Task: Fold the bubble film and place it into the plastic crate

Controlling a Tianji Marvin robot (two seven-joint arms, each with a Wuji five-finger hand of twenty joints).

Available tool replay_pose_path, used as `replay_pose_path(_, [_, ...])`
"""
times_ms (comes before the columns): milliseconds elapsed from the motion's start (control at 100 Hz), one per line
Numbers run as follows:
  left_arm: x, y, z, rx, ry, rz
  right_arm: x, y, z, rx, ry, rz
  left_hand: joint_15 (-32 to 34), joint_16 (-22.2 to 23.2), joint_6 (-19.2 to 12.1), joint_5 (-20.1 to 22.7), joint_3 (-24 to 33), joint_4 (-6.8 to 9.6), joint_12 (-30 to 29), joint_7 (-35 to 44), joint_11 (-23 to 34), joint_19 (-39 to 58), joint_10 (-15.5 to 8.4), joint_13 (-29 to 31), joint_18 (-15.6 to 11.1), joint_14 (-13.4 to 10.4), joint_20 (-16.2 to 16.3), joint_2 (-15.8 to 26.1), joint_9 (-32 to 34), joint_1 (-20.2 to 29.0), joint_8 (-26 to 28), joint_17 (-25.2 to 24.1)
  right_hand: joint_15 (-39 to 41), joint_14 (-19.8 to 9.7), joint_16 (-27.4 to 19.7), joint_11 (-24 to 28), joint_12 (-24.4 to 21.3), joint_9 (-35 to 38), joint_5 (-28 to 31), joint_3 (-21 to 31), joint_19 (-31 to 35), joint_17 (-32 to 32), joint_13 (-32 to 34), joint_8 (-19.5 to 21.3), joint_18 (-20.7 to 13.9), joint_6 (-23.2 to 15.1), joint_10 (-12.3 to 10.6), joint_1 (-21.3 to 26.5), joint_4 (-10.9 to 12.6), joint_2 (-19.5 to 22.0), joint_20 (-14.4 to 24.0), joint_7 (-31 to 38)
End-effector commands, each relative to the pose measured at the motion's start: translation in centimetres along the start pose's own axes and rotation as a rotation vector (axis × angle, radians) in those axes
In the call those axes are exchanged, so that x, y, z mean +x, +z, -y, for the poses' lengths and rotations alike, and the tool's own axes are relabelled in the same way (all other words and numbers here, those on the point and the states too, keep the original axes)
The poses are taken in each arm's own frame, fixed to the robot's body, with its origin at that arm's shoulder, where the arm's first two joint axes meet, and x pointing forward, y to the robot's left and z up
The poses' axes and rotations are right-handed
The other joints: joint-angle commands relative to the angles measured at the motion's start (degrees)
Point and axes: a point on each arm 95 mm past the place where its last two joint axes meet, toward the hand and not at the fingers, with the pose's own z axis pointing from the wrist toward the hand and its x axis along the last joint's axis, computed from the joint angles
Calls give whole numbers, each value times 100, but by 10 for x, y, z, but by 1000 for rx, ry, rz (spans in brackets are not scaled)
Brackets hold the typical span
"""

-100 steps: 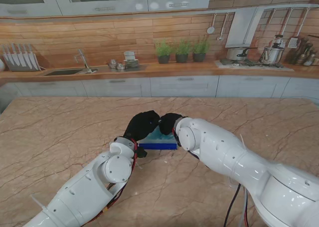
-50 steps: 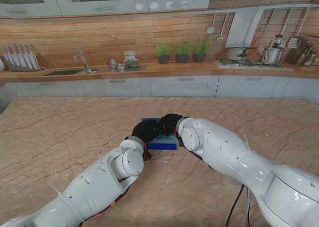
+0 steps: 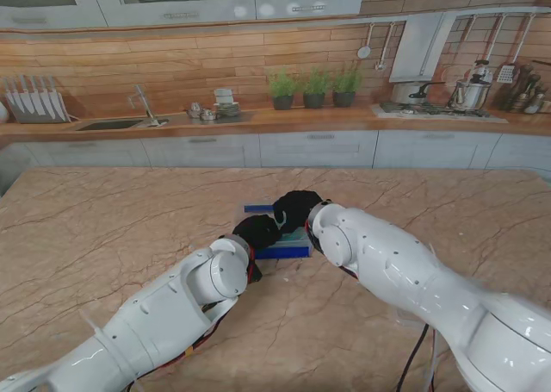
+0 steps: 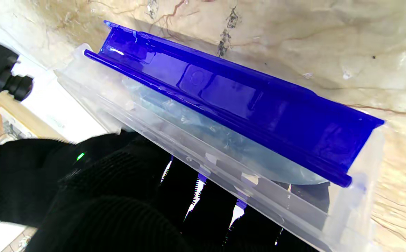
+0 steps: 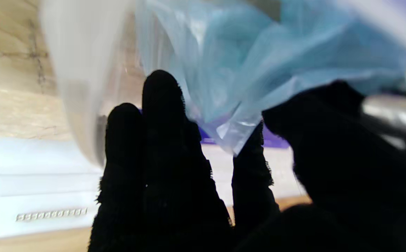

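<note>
Since a second ago the left hand (image 3: 256,231) has been lowered beside the crate (image 3: 284,252), so that the far blue rim, then covered, is now exposed; the right hand (image 3: 296,208) has been kept over the crate's middle. The film (image 4: 220,140), pale blue and crumpled, is seen lying inside the crate, under its clear wall and between the blue rims. In the right wrist view a corner of the film (image 5: 230,136) is seen between the gloved thumb and fingers (image 5: 161,115), but whether it is pinched or merely touched cannot be told. The left hand's fingers (image 4: 189,196) are held slightly apart against the crate's near wall, holding nothing. The placement is judged nearly done, with only release and withdrawal left.
</note>
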Motion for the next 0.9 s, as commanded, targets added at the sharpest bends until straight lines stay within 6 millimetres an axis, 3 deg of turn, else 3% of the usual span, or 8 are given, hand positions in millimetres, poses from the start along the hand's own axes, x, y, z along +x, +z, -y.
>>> replay_pose_path(0, [-6, -1, -6, -23, 17, 18, -7, -5, -2, -23, -15, 11, -35, -89, 56, 92, -81, 183, -51, -190, -22, 23, 204, -74, 494, 280, 85, 181, -98, -49, -56, -32, 45, 222, 87, -98, 59, -134, -146, -52, 15, -194, -126, 136, 518, 36, -14, -222, 155, -207, 16, -129])
replay_pose_path(220, [-5, 0, -6, -41, 64, 17, -13, -18, -19, -130, 35, 28, -62, -104, 55, 77, -213, 218, -89, -254, -53, 19, 207, -120, 492, 269, 94, 310, -136, -118, -54, -56, 54, 266, 91, -117, 57, -219, -72, -184, 2, -286, -230, 254, 545, 50, 25, -316, 202, -111, 33, -138])
replay_pose_path(310, [-5, 0, -6, -42, 68, 15, -14, -22, -22, -164, 45, 29, -71, -110, 66, 73, -299, 255, -102, -283, -63, 12, 215, -132, 482, 275, 95, 396, -153, -179, -54, -74, 67, 248, 76, -89, 67, -174, -17, -158, 6, -255, -194, 191, 548, 8, 20, -214, 13, -113, 20, -58])
replay_pose_path(390, [-4, 0, -5, -42, 70, 13, -15, -25, -24, -194, 51, 28, -85, -116, 93, 75, -419, 312, -114, -326, -75, 3, 222, -162, 484, 281, 94, 547, -172, -303, -61, -95, 140, 217, 52, -36, 78, -29, -78, -216, 57, -169, -77, -342, 530, -131, -12, 161, -200, -92, -30, 695])
replay_pose_path(430, [-4, 0, -5, -43, 70, 12, -15, -27, -25, -205, 53, 25, -94, -124, 92, 88, -597, 435, -133, -387, -89, -7, 237, -175, 482, 282, 94, 641, -186, -330, -52, -108, 192, 203, 64, -14, 79, 84, -90, -280, 90, -129, 2, -534, 532, -220, -28, 357, -219, -60, -38, 1038])
replay_pose_path(500, [-4, -1, -4, -41, 66, 8, -15, -30, -27, -214, 59, 14, -102, -129, 46, 69, -687, 460, -137, -402, -95, -14, 209, -193, 449, 251, 92, 707, -209, -387, -43, -140, 277, 206, 97, -5, 66, 308, 40, -298, 124, -66, 114, -620, 513, -357, -99, 620, -229, -9, -38, 1343])
replay_pose_path(620, [-3, -1, -2, -13, 64, -9, -15, -35, -28, -205, 44, -24, -100, -130, -127, -36, -709, 421, -93, -298, -67, 13, 124, -207, 449, 250, 108, 585, -248, -274, 84, -155, 530, 174, 235, 48, 34, 852, 476, -112, 165, 23, 307, -587, 411, -615, -216, 737, -272, -54, -27, 1614])
replay_pose_path(890, [3, -7, 2, 39, 26, -53, -12, -39, -19, -148, 56, -56, -79, -123, -174, -89, -729, 426, -40, -177, -32, 33, 91, -166, 438, 239, 121, 569, -210, -325, 160, -169, 1255, 111, 695, 370, 243, 1152, 730, 77, 260, 126, 483, -569, 378, -615, -91, 787, -343, -160, 83, 1702])
